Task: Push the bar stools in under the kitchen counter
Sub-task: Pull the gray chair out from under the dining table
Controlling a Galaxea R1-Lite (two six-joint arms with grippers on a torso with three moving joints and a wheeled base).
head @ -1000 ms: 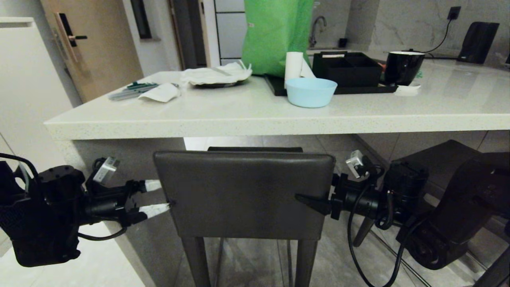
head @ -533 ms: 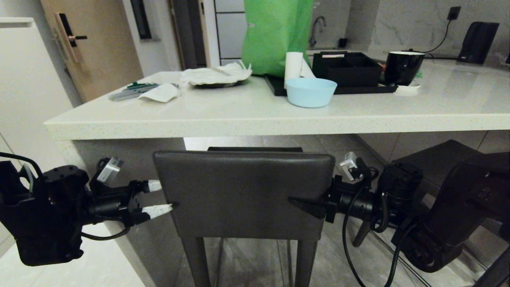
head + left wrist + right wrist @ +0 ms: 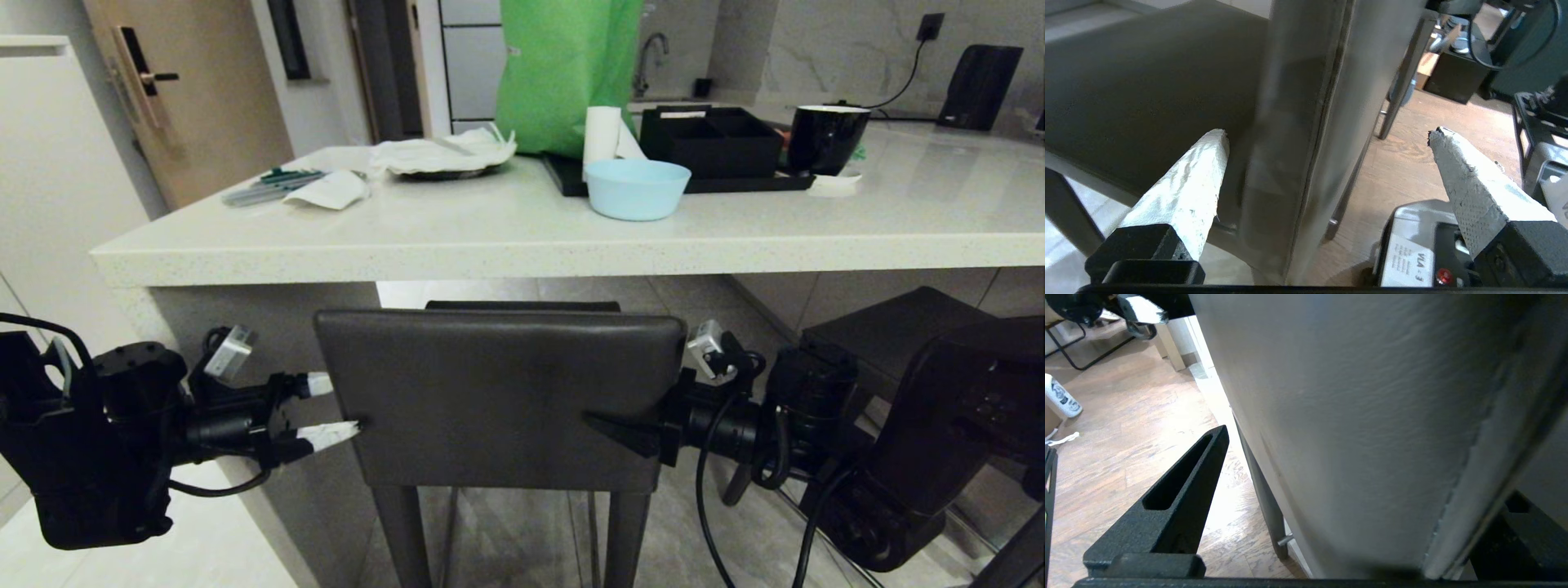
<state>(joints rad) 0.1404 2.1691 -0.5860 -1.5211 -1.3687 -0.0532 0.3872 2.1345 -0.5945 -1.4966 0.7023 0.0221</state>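
both grippers flank the bar stool's backrest, fingers spread wide.
left gripper [image 3: 325, 408] straddles the backrest [image 3: 500, 398] edge; right gripper [image 3: 633, 429] does likewise opposite. bar stool [image 3: 500, 441] sits between them, just below the kitchen counter [image 3: 522, 245] edge beyond.

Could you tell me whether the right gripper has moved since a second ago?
Yes: the right gripper has crept leftward across the bar stool's backrest.
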